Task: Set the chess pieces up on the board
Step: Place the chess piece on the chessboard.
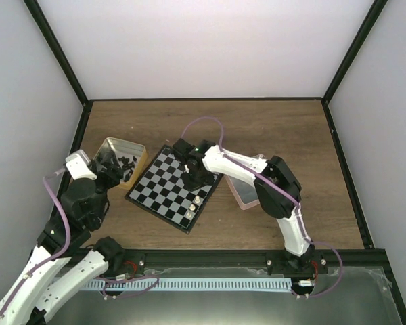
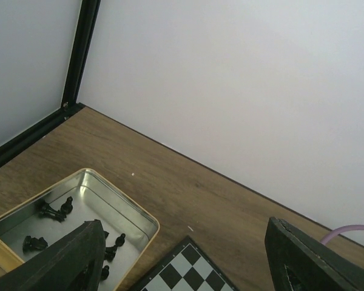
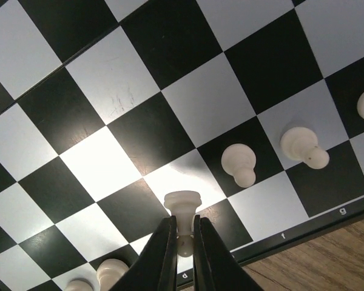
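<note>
1. Between the two dark fingers at the bottom centre of the right wrist view, the right tool (image 3: 182, 219) is pinched nearly closed on one cream-white piece (image 3: 182, 203), gripping its narrow part with the broad flat end pointing at the board (image 3: 170, 36).
2. Just beyond that piece lies a pale square close to the board's lettered edge; whether the piece touches it I cannot tell.
3. To the right in the same view, other white pieces (image 3: 239, 163) stand upright on squares near that edge, and two more show at the lower left.
4. As a judgement, these figures are light, hard and smooth, so they tip or twist easily. The best hold is on the slim stem above the base, squarely centred, and any release should be gentle.
5. At the left of the top view, the left tool (image 1: 111, 169) hangs with its jaws wide apart and holds nothing.
6. Below it, the gold tin (image 2: 139, 212) holds loose black pieces (image 2: 54, 209) lying on their sides.
7. A pink tray (image 1: 240, 193) sits on the desk (image 1: 257, 128) just right of the board.
</note>
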`<state>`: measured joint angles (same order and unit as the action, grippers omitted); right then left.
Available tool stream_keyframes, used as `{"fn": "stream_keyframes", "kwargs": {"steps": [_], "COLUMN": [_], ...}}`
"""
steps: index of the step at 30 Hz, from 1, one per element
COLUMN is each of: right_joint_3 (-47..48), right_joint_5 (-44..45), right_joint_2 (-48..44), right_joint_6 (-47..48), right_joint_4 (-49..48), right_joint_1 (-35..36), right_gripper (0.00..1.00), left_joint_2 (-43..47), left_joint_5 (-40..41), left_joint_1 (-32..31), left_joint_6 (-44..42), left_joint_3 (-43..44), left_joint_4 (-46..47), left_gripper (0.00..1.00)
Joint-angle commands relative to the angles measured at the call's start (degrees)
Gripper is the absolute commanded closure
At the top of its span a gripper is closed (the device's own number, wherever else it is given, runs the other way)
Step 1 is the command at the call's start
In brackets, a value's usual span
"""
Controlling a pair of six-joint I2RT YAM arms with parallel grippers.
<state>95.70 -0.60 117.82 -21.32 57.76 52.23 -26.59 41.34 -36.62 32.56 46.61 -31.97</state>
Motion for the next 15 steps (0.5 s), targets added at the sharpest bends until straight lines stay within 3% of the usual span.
{"fn": "stream_keyframes", "kwargs": {"steps": [1, 15], "right_joint_3": [4.3, 6.2], "right_joint_5": [0.3, 0.8], "right_joint_2": [2.1, 4.1], "right_joint_6": [1.3, 1.5], "right_joint_4": [3.4, 6.3], "right_joint_1": [1.1, 1.6], "right_gripper": [0.98, 0.92], "left_joint_2": [1.3, 1.5], "left_joint_5": [1.6, 0.4], "left_joint_1": [0.2, 0.2], "left_joint_6": [-1.3, -1.7], "left_joint_3": [-0.9, -1.1], "left_joint_4": [1.4, 1.2], "left_gripper": [0.26, 0.26]}}
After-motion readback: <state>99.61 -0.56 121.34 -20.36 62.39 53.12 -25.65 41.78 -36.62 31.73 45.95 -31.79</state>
